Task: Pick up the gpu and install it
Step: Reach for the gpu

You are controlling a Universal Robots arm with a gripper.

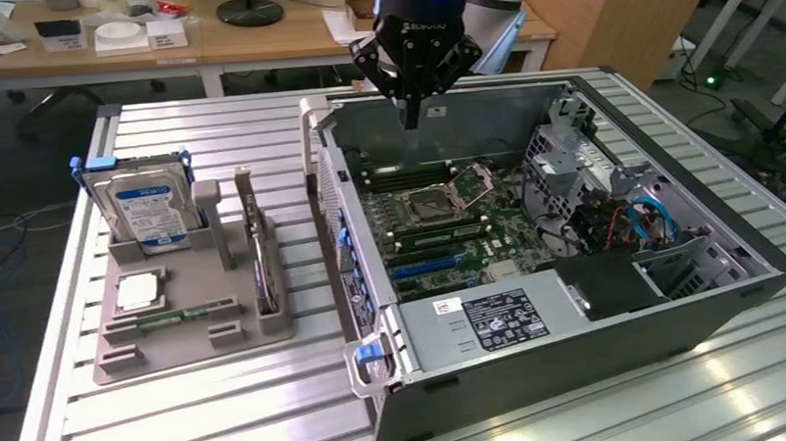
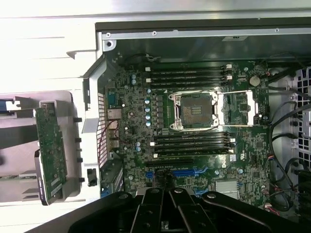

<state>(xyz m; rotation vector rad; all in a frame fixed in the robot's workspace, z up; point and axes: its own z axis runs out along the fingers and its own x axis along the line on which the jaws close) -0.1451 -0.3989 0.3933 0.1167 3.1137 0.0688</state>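
The gpu (image 1: 258,253) stands on edge in a slot of the grey holder (image 1: 188,331), at the exterior view's left; it is a thin green card with a dark face. The wrist view shows its green circuit side (image 2: 50,153) in the same holder (image 2: 19,136). My gripper (image 1: 413,118) hangs above the back of the open computer case (image 1: 710,298), well apart from the gpu. Its black fingers (image 2: 154,206) are shut together with nothing between them. Below it lies the motherboard (image 2: 131,116) with its blue card slots (image 2: 187,172).
The holder also carries a silver hard drive with a blue-white label (image 1: 150,211), a square chip (image 1: 137,291) and a narrow green strip (image 1: 177,315). A power supply (image 1: 495,323) sits in the case's near end, cables (image 1: 648,221) at its side. Everything rests on a slatted metal table (image 1: 216,413).
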